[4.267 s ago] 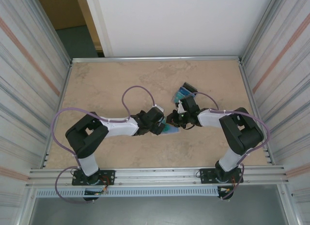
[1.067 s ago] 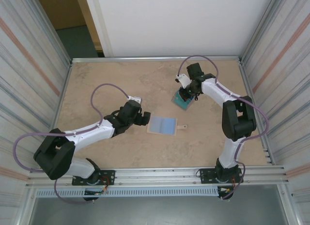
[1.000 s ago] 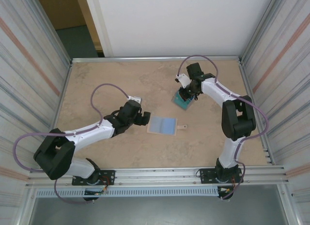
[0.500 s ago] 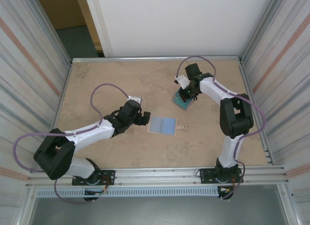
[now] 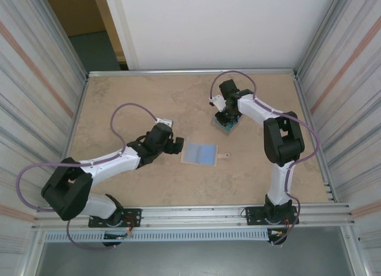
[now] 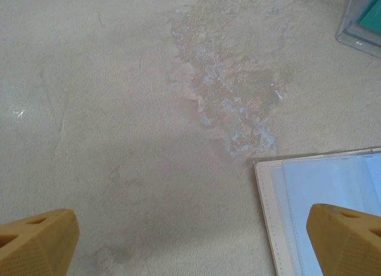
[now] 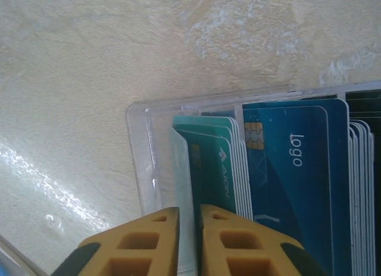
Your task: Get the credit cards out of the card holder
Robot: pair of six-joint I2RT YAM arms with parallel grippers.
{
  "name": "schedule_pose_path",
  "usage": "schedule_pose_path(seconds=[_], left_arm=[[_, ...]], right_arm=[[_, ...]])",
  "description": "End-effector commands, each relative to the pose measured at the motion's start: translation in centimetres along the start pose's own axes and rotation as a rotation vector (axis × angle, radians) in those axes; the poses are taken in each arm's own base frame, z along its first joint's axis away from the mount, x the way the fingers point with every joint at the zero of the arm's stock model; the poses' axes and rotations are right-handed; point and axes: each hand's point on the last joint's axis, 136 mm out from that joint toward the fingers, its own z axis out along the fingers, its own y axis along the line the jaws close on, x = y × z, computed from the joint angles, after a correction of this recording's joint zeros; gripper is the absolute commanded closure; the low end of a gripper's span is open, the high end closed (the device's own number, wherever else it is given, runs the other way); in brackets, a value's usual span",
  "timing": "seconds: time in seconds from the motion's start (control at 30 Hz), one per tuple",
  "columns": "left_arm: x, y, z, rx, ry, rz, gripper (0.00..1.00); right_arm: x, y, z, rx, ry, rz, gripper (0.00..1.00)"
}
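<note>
Right tool (image 7: pixel 189 228): jaws nearly together astride a pale teal credit card (image 7: pixel 181 163) standing in the clear tray (image 7: pixel 140 163); whether it is gripped cannot be told. Part them slightly, then lift straight up so nothing drags out. Left tool (image 6: pixel 190 243), spread wide, hovers beside the open card holder (image 5: pixel 199 153) on the desk (image 5: pixel 131 97).

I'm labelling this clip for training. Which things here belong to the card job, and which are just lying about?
Job: tan card holder, lying open; teal and blue credit cards standing in the clear tray; pale teal card between the right hand's fingers; open left hand beside the holder.
Lying about: purple cables; worn patch on the tabletop.
</note>
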Motion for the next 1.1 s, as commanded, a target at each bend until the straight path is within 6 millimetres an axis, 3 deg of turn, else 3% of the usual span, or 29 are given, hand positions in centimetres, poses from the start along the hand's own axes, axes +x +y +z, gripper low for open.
schedule_pose_path(seconds=[0.0, 0.23, 0.57, 0.8, 1.07], left_arm=[[-0.7, 0.5, -0.7, 0.002, -0.034, -0.041, 0.01], [-1.2, 0.7, -0.9, 0.002, -0.051, -0.044, 0.01], [-2.5, 2.2, -1.9, -0.048, -0.096, -0.063, 0.01], [-3.3, 5.8, -3.5, -0.161, -0.154, -0.08, 0.01], [-4.7, 10.1, -6.5, -0.352, -0.316, -0.044, 0.01]], right_arm=[[-0.1, -0.8, -0.8, 0.042, 0.005, 0.001, 0.81], [-0.8, -1.7, -3.2, 0.093, -0.061, 0.032, 0.81], [-0.9, -3.0, -8.6, 0.192, -0.201, 0.155, 0.72], [2.2, -4.8, -13.0, 0.337, -0.297, 0.354, 0.62], [8.0, -6.0, -16.6, 0.432, -0.448, 0.588, 0.37]])
